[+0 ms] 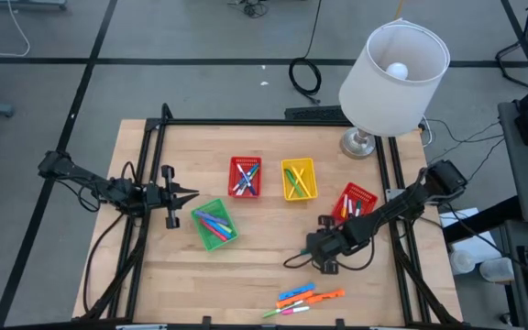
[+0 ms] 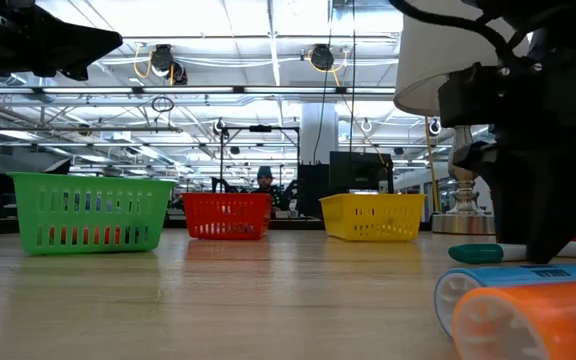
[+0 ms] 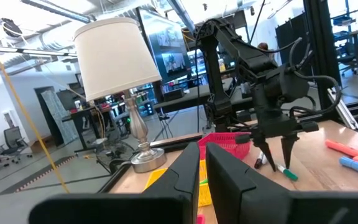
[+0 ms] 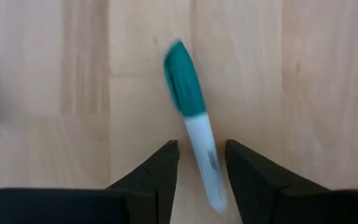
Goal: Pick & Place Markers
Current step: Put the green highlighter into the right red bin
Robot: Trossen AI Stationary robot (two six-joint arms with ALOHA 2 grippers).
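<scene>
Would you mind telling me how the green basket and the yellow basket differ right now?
The green basket sits askew near the left gripper; the yellow basket sits nearly square, mid-table. The green one holds blue and pink markers; the yellow one holds yellow and green ones. Both are small mesh baskets.
</scene>
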